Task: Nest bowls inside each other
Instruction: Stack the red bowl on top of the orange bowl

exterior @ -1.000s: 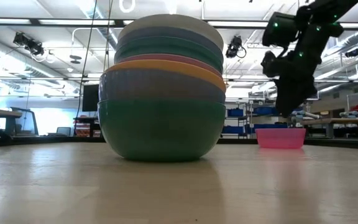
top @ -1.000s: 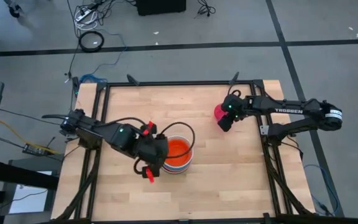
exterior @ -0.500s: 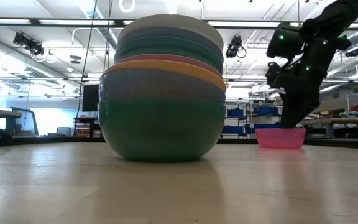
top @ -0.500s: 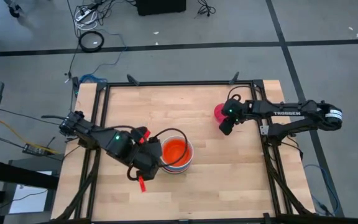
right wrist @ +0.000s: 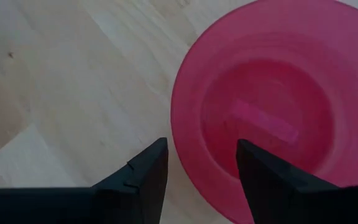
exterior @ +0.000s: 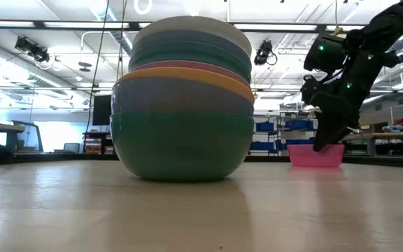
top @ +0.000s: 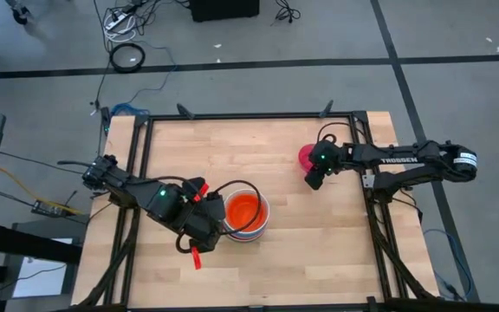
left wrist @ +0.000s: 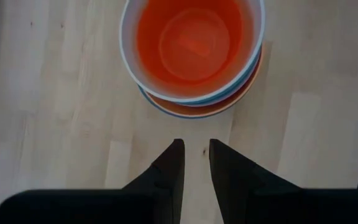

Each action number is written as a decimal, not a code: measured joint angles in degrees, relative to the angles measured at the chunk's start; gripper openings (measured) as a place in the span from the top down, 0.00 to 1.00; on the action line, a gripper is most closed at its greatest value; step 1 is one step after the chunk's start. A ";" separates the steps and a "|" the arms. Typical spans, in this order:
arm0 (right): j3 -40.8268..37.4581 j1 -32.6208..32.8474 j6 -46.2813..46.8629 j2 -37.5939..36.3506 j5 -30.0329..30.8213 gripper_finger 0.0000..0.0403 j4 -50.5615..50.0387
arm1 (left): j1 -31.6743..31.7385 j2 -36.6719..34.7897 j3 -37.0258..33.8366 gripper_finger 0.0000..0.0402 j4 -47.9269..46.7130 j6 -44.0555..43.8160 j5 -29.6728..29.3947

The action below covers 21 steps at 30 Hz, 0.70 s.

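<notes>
Since a second ago the left arm has pulled back from over the stack, and the right arm has dropped lower onto the small pink bowl.

From above, the stack of bowls [top: 247, 215] sits just below the middle of the table [top: 275, 147], its innermost bowl orange. The left gripper [top: 208, 227] hangs at the stack's nine o'clock side, just beside it. The small pink bowl [top: 305, 156] lies well apart toward two o'clock from the stack, and the right gripper [top: 313, 176] sits at that bowl's five o'clock edge.

From table height, the stack [exterior: 182, 105] fills the middle: a teal bowl at the bottom, then blue, orange, pink, more teal and blue, and white on top. The pink bowl [exterior: 316, 155] stands at three o'clock of it, far back, with the right gripper [exterior: 322, 145] reaching down to its rim.

Past the left wrist, the left gripper [left wrist: 195, 155] shows its fingers [left wrist: 172, 163] a narrow gap apart, holding nothing, pointing at the stack [left wrist: 192, 55] ahead.

Past the right wrist, the right gripper [right wrist: 200, 155] has its fingers [right wrist: 150, 163] a little under half open, one outside the pink bowl [right wrist: 272, 112] and one over its inside, straddling the rim without clamping it.
</notes>
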 joint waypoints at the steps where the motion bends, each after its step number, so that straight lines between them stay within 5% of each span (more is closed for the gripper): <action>1: -0.37 0.00 0.01 0.00 -0.01 0.57 0.72 | 0.00 0.00 0.00 0.79 0.01 0.00 0.00; 6: -2.42 -0.02 0.28 0.00 -0.02 0.66 2.22 | 0.00 0.00 0.00 0.79 0.01 0.00 0.00; 12: -4.11 -0.31 1.18 -0.02 -3.61 0.96 4.72 | 0.00 0.00 -0.02 0.79 0.01 0.00 -0.19; 21: -0.52 4.33 1.44 -2.65 -3.93 1.00 6.72 | 0.00 0.02 -0.07 0.79 0.03 0.19 -1.45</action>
